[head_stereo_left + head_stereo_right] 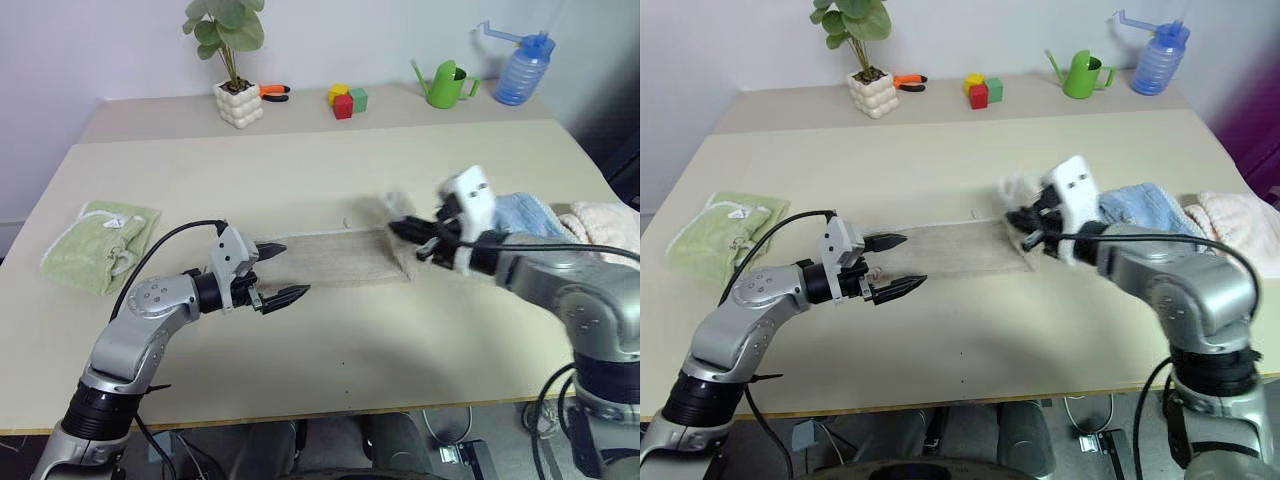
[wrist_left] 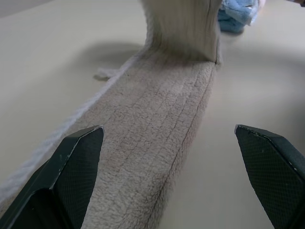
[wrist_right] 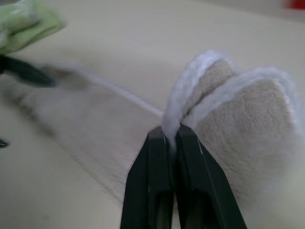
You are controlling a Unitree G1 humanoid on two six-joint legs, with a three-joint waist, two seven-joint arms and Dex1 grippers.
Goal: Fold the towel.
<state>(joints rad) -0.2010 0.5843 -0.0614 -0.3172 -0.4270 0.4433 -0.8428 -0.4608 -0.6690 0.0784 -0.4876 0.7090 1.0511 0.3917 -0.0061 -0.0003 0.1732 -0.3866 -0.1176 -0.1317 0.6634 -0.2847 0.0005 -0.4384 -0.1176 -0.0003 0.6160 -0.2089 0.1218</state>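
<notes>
A pale beige worktop stood against a plain light wall, and the towel, a tan terry strip with whitish edging, lay stretched across its middle. Along the far edge behind the towel stood a potted plant in a knobbly white pot, with orange-handled pliers just beside it, then coloured blocks, a green watering can and a blue spray bottle. A light green towel lay crumpled well to the left of the tan towel, while a light blue towel and a pinkish cloth sat bunched just to its right. The right claw was clenched on the towel's right end, its two black fingers pinched tight over the white stitched hem, and that end was raised off the worktop and doubled over, so the cloth rose from the flat part toward the claw. The left claw hung released over the towel's left end, its fingers spread wide to either side of the strip and gripping nothing, pointing along the cloth toward the right claw.
</notes>
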